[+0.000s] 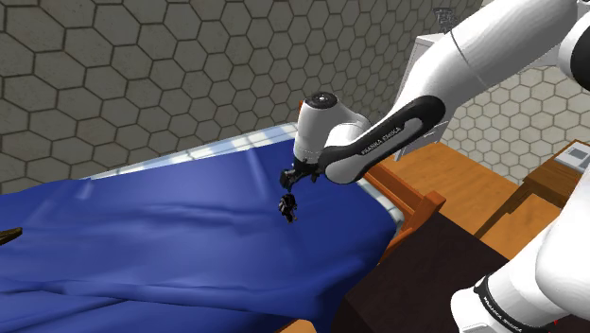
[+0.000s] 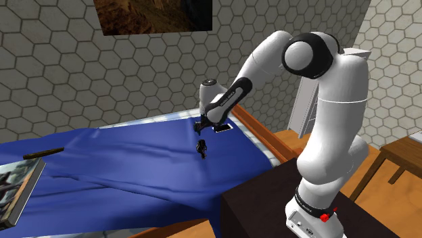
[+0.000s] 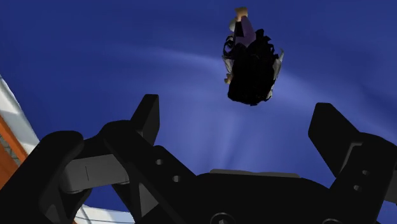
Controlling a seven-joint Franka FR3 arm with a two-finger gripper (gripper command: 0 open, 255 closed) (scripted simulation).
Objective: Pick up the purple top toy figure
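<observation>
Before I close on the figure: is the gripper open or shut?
Open. In the wrist view the gripper has its fingers wide apart; the toy figure sits beyond them, untouched.

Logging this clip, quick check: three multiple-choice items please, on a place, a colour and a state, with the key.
1. Where does the toy figure lie? A on the bed's sheet; B on the wooden floor; C on the stand.
2. What colour is the sheet? A red; B blue; C green.
3. How is the hand? A shut on the figure; B shut on nothing; C open above the figure.
Key: 1 A, it rests on the sheet below the hand. 2 B, the cloth is deep blue. 3 C, the fingers stand apart, the figure beyond them.
</observation>
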